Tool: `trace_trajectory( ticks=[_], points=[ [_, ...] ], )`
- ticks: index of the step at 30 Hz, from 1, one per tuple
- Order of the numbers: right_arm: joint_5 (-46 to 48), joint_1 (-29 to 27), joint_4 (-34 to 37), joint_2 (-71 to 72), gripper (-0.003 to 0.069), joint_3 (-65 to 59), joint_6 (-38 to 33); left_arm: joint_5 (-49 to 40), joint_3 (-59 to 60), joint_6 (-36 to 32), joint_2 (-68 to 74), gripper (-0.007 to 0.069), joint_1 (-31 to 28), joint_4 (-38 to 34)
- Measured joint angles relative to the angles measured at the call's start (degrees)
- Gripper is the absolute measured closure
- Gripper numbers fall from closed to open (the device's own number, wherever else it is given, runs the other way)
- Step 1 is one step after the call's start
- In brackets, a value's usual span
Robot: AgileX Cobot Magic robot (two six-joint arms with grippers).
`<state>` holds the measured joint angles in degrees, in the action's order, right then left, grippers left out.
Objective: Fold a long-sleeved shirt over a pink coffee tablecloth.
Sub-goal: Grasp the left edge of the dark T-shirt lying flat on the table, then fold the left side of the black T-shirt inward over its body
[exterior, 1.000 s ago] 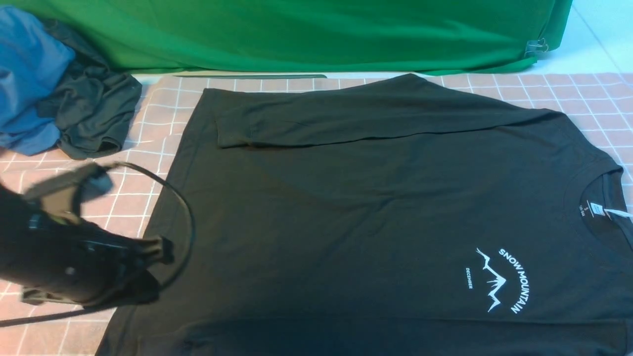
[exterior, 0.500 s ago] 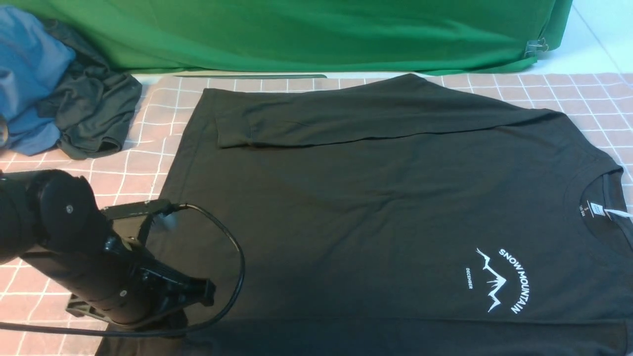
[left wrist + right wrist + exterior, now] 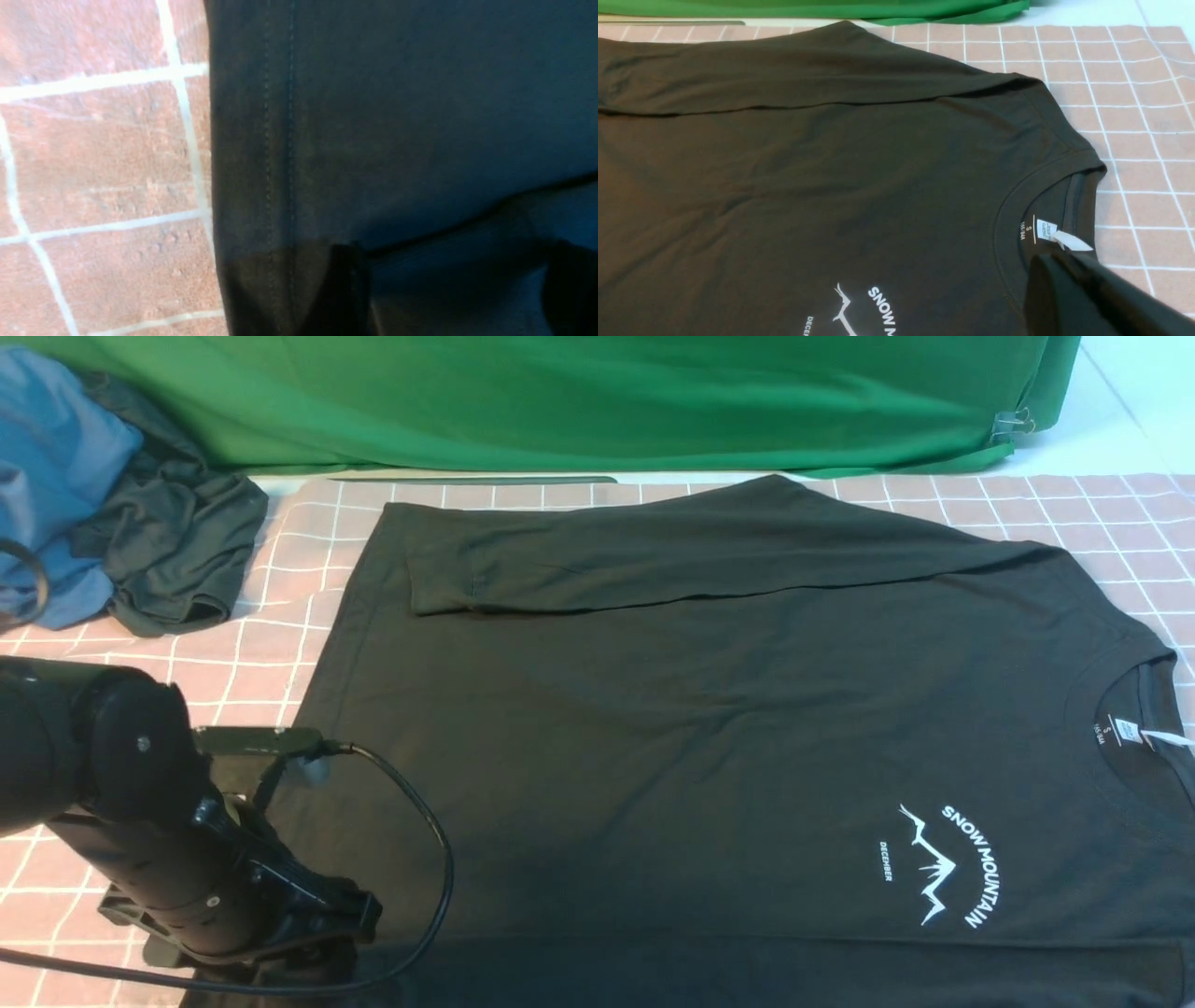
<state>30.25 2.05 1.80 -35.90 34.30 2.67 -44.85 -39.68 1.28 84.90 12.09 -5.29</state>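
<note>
The long-sleeved shirt (image 3: 672, 728) lies flat, front up, across the pink coffee tablecloth (image 3: 1102, 513), collar toward the robot's right and hem (image 3: 275, 140) toward its left. The far sleeve (image 3: 653, 565) is folded back along the body. The white "SNOW MOUNTAIN" print (image 3: 943, 863) and the neck label (image 3: 1125, 733) are exposed.

The left arm (image 3: 140, 840) is low over the near left corner of the shirt, with its cable (image 3: 425, 840) looping over the fabric. In the left wrist view the left fingers (image 3: 343, 298) stand wide apart over the hem area; no cloth is seen pinched between them.

The right fingers (image 3: 1052, 280) are closed together and empty, held high above the table. They do not appear in the front view.

A smaller dark garment (image 3: 177, 551) sits bunched against blue cloth (image 3: 56, 467) at the far left. A green backdrop cloth (image 3: 560, 401) runs along the back edge
</note>
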Motion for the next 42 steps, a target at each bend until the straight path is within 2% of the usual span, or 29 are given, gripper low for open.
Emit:
trace_trajectory(
  ticks=[2,7,10,12,13,14,15,16,17,19,28,36,42],
  points=[
    [-0.5,0.0,0.0,0.0,0.0620,0.0,0.0,-0.3,0.0,0.0,1.4,0.0048,0.0,0.0],
    [-1.5,0.0,0.0,0.0,0.0620,0.0,0.0,-0.6,-0.4,-0.1,3.6,0.0056,0.0,0.0],
    [-1.8,0.0,0.0,0.0,0.0618,0.0,0.0,-0.7,-0.7,-0.2,4.2,0.0096,0.0,0.2],
    [-1.8,0.0,0.0,0.0,0.0617,0.0,0.0,-1.1,-0.9,-0.8,4.3,0.0181,0.0,0.2],
    [-1.8,0.0,0.0,0.0,0.0617,0.0,0.0,-1.5,-1.0,-1.3,4.5,0.0255,0.0,-0.3],
    [-1.8,0.0,0.0,0.0,0.0617,0.0,0.0,-1.5,-1.1,-1.7,4.5,0.0266,0.0,-0.5],
    [-1.9,0.0,0.0,0.0,0.0616,0.0,0.0,-2.5,-1.3,-2.0,4.7,0.0385,0.2,-1.4],
    [-1.9,0.0,0.0,0.0,0.0616,0.0,0.0,-2.9,-1.4,-2.0,4.7,0.0412,0.2,-1.5],
    [-1.9,0.0,0.0,0.0,0.0616,0.0,-0.1,-4.6,-1.8,-2.1,4.7,0.0505,0.3,-1.3],
    [-1.9,0.0,0.0,0.0,0.0616,0.0,-0.1,-7.3,-2.5,-2.1,4.9,0.0566,0.4,-0.8],
    [-2.1,0.0,0.0,0.0,0.0615,0.0,-0.1,-15.2,-5.7,-1.7,0.8,0.0578,0.4,-0.9],
    [-2.3,0.0,0.0,0.0,0.0614,0.0,0.0,-14.3,-14.2,-1.7,-2.9,0.0578,0.4,-0.1],
    [-2.6,0.0,0.0,0.0,0.0614,0.0,0.1,-14.3,-25.1,-1.3,-1.1,0.0578,0.4,0.7]
  ],
)
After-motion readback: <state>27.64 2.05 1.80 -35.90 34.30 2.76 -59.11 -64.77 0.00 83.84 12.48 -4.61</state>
